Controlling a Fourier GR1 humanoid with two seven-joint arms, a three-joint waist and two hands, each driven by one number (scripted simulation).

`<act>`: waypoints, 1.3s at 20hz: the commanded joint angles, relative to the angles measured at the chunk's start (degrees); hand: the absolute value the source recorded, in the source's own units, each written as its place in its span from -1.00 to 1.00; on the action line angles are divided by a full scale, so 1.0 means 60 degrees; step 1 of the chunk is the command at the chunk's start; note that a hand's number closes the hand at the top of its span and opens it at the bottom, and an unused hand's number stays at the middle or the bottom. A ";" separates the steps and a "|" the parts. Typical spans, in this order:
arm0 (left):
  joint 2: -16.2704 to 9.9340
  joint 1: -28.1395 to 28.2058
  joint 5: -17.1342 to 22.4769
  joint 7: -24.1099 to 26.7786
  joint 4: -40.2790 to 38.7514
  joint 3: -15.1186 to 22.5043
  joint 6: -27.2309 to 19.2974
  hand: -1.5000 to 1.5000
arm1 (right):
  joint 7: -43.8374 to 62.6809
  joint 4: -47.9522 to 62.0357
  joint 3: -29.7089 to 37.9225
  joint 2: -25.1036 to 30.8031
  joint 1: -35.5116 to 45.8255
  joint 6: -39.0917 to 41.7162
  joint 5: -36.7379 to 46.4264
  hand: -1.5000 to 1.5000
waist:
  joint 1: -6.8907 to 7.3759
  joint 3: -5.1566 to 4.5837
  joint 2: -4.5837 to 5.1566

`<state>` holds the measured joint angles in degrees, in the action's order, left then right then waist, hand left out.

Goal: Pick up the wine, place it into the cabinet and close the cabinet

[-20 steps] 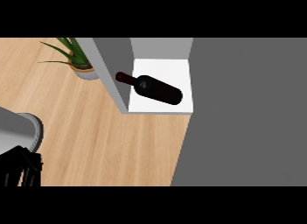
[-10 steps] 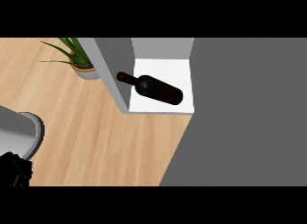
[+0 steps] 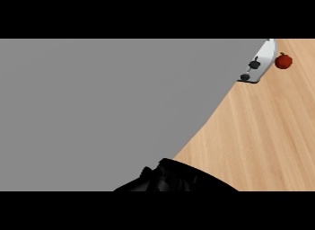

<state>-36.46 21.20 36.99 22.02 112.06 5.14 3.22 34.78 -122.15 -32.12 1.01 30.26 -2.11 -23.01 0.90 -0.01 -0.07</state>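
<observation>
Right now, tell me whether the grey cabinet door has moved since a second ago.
Yes. The grey door has swung left across the wooden counter, now hiding the cabinet opening and the bottle.

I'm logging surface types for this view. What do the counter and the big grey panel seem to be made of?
The counter looks like light wood with a smooth matte finish: parallel grain lines run along it. The grey panel is uniformly flat grey with no texture or shine; it may be painted board, but the look leaves that open.
</observation>
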 commanded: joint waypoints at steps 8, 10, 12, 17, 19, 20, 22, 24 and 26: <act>0.0880 -0.0135 -0.0779 -0.0156 -0.0326 0.0032 0.0319 1.00 | -0.1436 0.3519 0.0874 -0.0165 0.3030 -0.1251 -0.1420 1.00 | 0.0006 -0.0005 0.0028; 0.0659 0.0592 -0.0486 0.0011 0.0047 -0.0541 0.0849 1.00 | -0.1963 0.3803 0.0534 -0.0166 0.2535 -0.1393 -0.1283 1.00 | 0.0045 -0.0002 0.0008; 0.0625 -0.0480 -0.0398 -0.0601 -0.0292 -0.0609 0.0613 1.00 | -0.2142 0.4693 0.1127 -0.0167 0.3251 -0.1172 -0.1549 1.00 | -0.0019 -0.0003 0.0035; 0.0809 -0.0513 -0.0379 -0.0946 -0.0305 -0.0640 0.0820 1.00 | -0.2736 0.5619 0.1333 -0.0168 0.3040 -0.1010 -0.1748 1.00 | -0.0046 -0.0001 0.0042; 0.1010 -0.0253 -0.0839 -0.0477 -0.0427 -0.0595 0.0975 1.00 | -0.2765 0.6043 0.1667 -0.0168 0.2757 -0.0719 -0.1832 1.00 | -0.0033 -0.0002 0.0038; 0.0856 0.0048 -0.0392 -0.1136 0.0492 -0.0957 0.0875 1.00 | -0.2479 0.5675 0.1536 -0.0168 0.2631 -0.0595 -0.1709 1.00 | -0.0037 0.0003 0.0009; 0.0738 -0.0332 -0.0188 -0.0759 -0.0544 -0.1332 0.1475 1.00 | -0.3089 0.6443 0.2084 0.0022 0.2398 0.0255 -0.1760 1.00 | -0.0058 0.0000 0.0036; 0.0989 -0.0175 -0.0766 -0.0413 -0.0720 -0.1097 0.1671 1.00 | -0.3483 0.7593 0.1979 -0.0167 0.3044 0.0090 -0.1708 1.00 | 0.0020 -0.0004 0.0036; 0.1109 -0.0327 -0.0724 -0.0418 -0.0876 -0.1196 0.1653 1.00 | -0.3648 0.8324 0.2783 0.0072 0.3329 0.0860 -0.1638 1.00 | 0.0017 -0.0004 0.0054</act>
<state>-30.53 20.21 33.08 17.97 109.89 -0.73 10.85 16.06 -81.51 -20.08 0.62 47.49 -1.28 -33.26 0.85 -0.05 -0.16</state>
